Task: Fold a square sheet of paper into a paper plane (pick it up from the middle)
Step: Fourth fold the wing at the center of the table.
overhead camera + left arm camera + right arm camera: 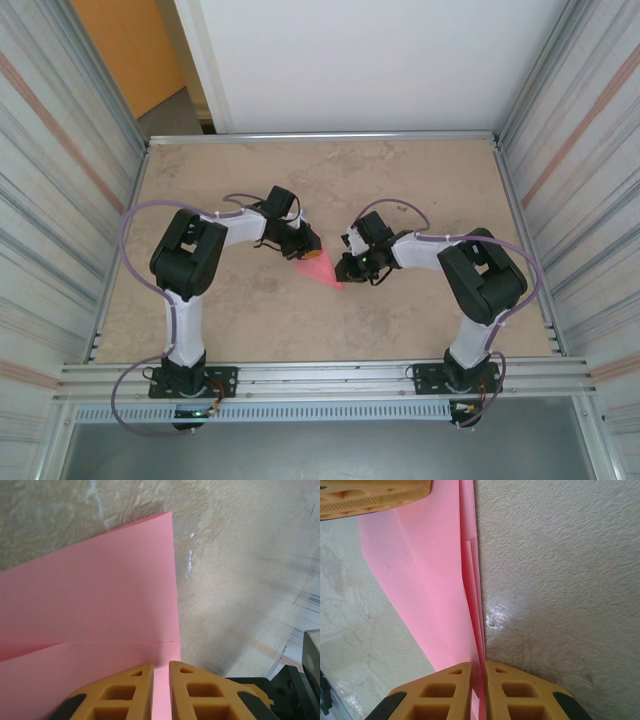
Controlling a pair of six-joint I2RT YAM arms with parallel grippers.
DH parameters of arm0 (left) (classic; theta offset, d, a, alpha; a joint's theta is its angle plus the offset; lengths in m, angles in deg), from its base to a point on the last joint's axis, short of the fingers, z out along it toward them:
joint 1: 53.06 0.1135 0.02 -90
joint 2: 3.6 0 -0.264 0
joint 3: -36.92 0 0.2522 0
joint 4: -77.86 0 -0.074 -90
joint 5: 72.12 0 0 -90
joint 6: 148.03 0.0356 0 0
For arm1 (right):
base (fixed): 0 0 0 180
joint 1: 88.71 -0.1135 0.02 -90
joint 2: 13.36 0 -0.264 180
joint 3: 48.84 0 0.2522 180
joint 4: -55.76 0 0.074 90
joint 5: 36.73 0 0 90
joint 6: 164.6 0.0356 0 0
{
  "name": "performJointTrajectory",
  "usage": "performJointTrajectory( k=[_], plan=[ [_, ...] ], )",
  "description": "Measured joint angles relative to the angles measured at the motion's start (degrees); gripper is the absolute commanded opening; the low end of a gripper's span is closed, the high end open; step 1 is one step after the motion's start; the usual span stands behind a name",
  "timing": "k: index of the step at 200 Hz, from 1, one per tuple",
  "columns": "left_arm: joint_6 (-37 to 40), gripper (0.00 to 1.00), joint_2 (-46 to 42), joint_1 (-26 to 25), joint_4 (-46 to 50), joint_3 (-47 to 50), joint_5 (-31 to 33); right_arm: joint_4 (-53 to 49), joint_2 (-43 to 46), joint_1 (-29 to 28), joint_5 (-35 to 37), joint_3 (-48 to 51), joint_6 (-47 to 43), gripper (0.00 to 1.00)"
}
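paper plane (322, 270) half-folded, pink, between both grippers over the table (420, 180); can't tell if it's lifted or resting. Left gripper (161, 680) is slightly open over it. The paper edge passes under its fingers (125, 695), a wide flat panel fans out ahead and to their left, and one crease crosses just ahead of the tips. Right gripper (479, 685) is nipped tight on the stacked folded edge. The layers run straight ahead from its tips, a pink flap spreads to their left, and bare table lies to their right. From above, the grippers face each other, tips close, with the paper's pointed end nearest the right one.
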Motion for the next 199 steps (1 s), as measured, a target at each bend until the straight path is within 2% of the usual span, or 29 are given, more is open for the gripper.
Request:
performJointTrajectory(
  k=[199],
  plan=[
    [0.9,0.19,0.6,0.0,-3.7,-0.4,-2.6,0.0,-0.1,0.0,0.0,0.0,0.0,0.16]
  ],
)
